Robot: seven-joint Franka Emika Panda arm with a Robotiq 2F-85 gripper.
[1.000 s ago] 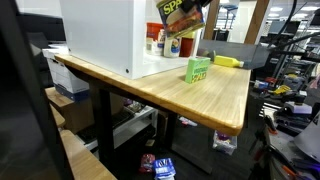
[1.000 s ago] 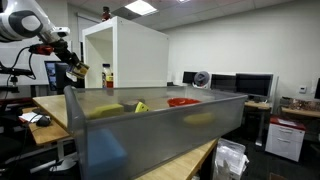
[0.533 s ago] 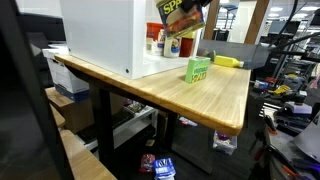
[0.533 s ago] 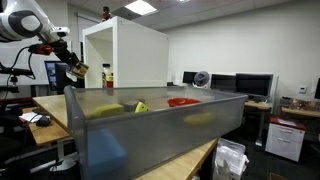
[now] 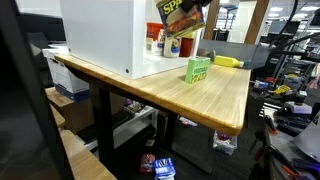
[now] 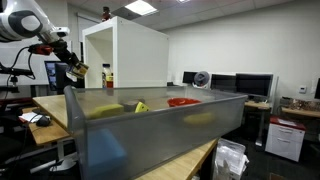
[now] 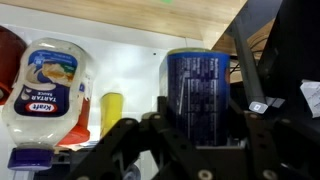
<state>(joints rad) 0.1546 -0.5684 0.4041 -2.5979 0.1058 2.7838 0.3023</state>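
Observation:
My gripper (image 7: 200,130) is shut on a dark blue can (image 7: 205,90), which is held tilted between the two black fingers. In both exterior views the gripper (image 5: 188,14) (image 6: 73,66) hangs above the wooden table (image 5: 215,100), level with the open front of a white box shelf (image 5: 105,35). The can (image 5: 178,12) shows yellow letters there. Behind the can in the wrist view a Kraft tartar sauce bottle (image 7: 45,90) and a yellow bottle (image 7: 112,112) stand on the white shelf floor.
A green carton (image 5: 198,69) and a yellow object (image 5: 228,61) lie on the table near its far edge. Bottles (image 5: 165,43) stand inside the shelf. A clear plastic bin (image 6: 150,130) fills the foreground of an exterior view. Clutter lies under the table.

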